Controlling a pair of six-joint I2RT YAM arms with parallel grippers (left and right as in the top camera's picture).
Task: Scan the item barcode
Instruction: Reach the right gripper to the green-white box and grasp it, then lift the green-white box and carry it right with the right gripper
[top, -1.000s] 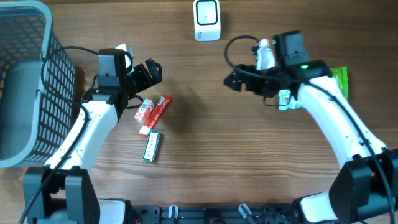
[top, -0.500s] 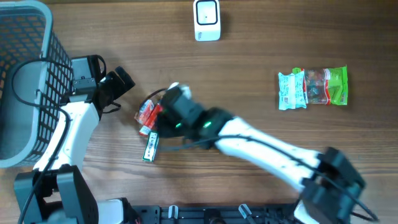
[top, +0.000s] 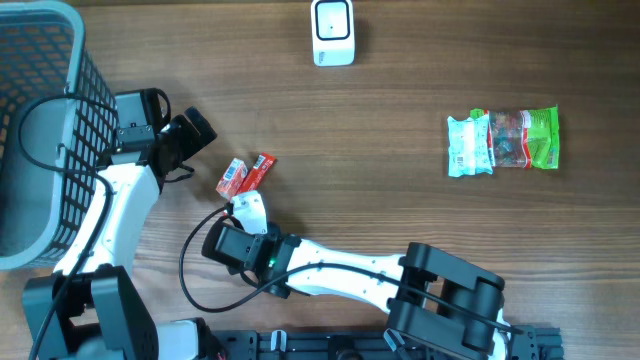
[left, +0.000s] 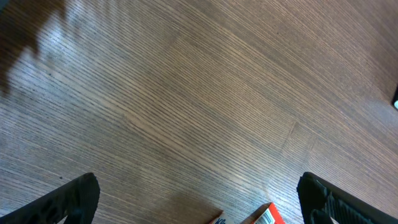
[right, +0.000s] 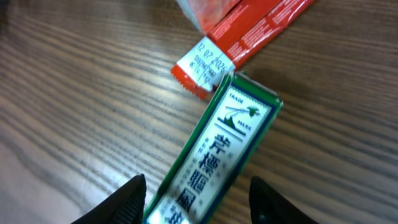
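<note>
**One thin green box (right: 233, 140), sat btw the fingers (right: 134, 202) of the right pincer (right: 199, 200)**

The right pincer is down low on the surface (right: 68, 106), w/ one finger on each long side of the green box. It's about half shut. Can't tell if the pads squeeze the box yet or just sit beside it. The box lies flat & runs out ahead of the pincer. Its far end touches a red packet (right: 249, 25).

The box looks like thin card, so it's prob. light & stiff, but easy to squash. Its top looks shiny, so it may slip. Best hold, I think: the 2 long sides, near the middle, w/ a soft squeeze. No barcode shows on top, so it may need a turn. Lift it straight up, or the red packet could get dragged along.

The white scanner (top: 332, 32) is well away from this pincer, across the surface. The left pincer (top: 192, 137) is wide open & holds nothing. The basket (top: 40, 130) is just beside it.
</note>
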